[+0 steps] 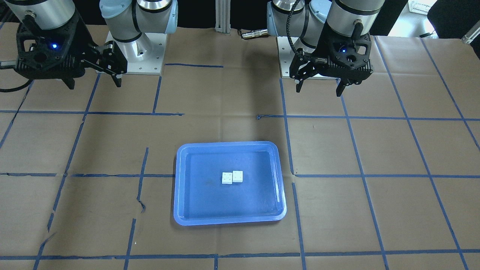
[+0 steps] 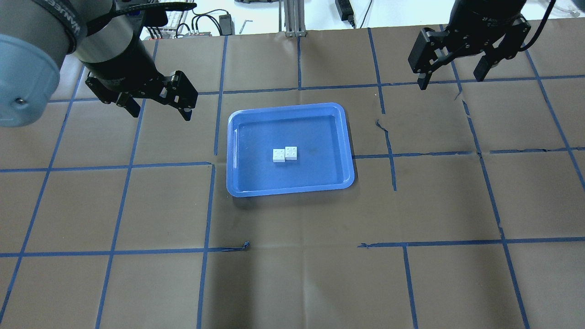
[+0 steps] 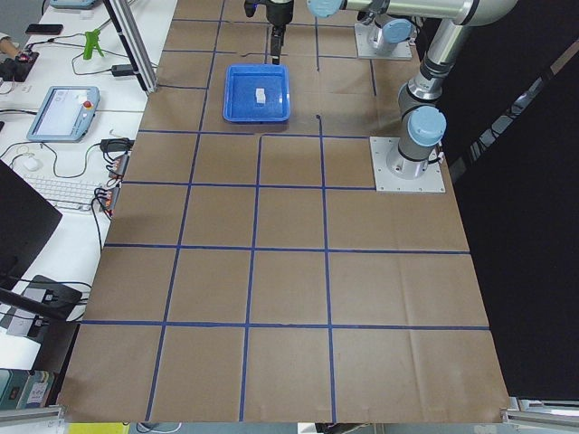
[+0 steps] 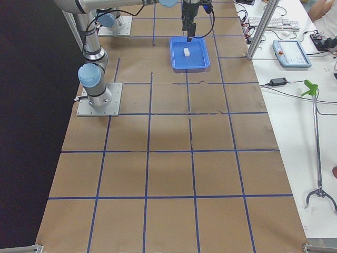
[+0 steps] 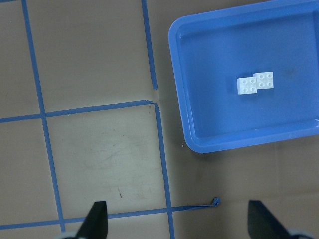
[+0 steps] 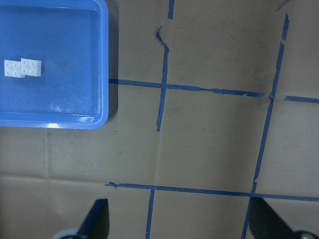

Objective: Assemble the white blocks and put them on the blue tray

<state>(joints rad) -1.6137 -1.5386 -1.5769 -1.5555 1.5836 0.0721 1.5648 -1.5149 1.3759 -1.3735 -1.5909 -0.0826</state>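
Observation:
Two joined white blocks [image 2: 285,154] lie in the middle of the blue tray [image 2: 247,185], one set slightly offset from the other. They also show in the front view [image 1: 232,177], the left wrist view [image 5: 254,83] and the right wrist view [image 6: 22,67]. My left gripper [image 2: 160,108] is open and empty, raised above the table to the left of the tray. My right gripper [image 2: 452,75] is open and empty, raised far right of the tray. In the front view the left gripper [image 1: 319,89] is at the upper right and the right gripper [image 1: 94,81] at the upper left.
The table is covered in brown paper with a grid of blue tape lines [image 2: 210,205]. The arm bases [image 1: 135,52] stand at the robot's edge. Monitors, keyboards and cables [image 3: 54,108] lie beyond the table's side edges.

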